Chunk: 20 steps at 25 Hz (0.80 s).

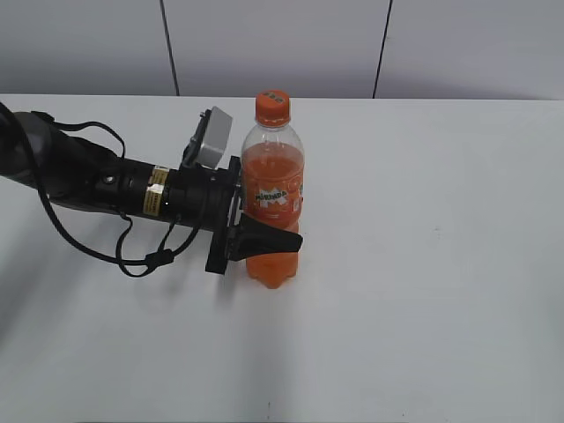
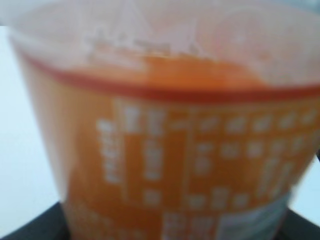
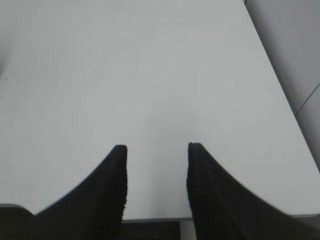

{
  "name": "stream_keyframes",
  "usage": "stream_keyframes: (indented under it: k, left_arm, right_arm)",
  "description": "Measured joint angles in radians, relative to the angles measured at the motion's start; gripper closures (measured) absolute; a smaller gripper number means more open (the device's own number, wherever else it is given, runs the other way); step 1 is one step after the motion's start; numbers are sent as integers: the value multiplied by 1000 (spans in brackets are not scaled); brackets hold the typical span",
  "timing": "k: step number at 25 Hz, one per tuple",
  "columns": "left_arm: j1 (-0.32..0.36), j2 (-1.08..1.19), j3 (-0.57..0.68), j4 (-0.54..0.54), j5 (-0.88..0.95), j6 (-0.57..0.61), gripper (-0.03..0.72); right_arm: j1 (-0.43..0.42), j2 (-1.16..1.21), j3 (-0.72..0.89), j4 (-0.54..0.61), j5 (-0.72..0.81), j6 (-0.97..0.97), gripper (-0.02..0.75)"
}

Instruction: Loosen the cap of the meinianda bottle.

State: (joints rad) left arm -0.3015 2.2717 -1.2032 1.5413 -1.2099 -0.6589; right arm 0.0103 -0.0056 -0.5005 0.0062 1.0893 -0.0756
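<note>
**Bottle braced by left arm; cap not yet engaged**

We find the meinianda bottle [image 1: 272, 198] standing upright on the white table [image 1: 441, 291], slightly left of centre in the exterior view. The left gripper [image 1: 264, 240] comes in from the left, level with the lower body of the bottle, and its jaws are clamped on the bottle just below the label: one black finger [image 1: 269, 238] crosses the front of the bottle, and the other is hidden behind it. The left wrist view agrees, being filled with blurred orange label and liquid at very close range, with dark finger edges in the bottom corners.

The cap [image 1: 272, 107] sits on the neck, apparently fully seated; nothing is touching it. We cannot tell from these views whether it has been turned at all.

The right gripper [image 3: 156, 170] does not appear in the exterior view. Its own camera shows its two dark fingers apart, with only bare table between and beyond them and no bottle in sight.

Our assessment: the holding step appears complete, and the loosening step appears outstanding. The right arm would need to reach the cap, close on its ribbed side and twist while the left grip resists rotation.
</note>
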Motion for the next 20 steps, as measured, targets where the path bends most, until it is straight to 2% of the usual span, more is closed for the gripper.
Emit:
stream_keyframes:
  k: [20]
  left_arm:
    - [0,0,0,-20,6,0,267]
  right_arm:
    - [0,0,0,0,0,1,435]
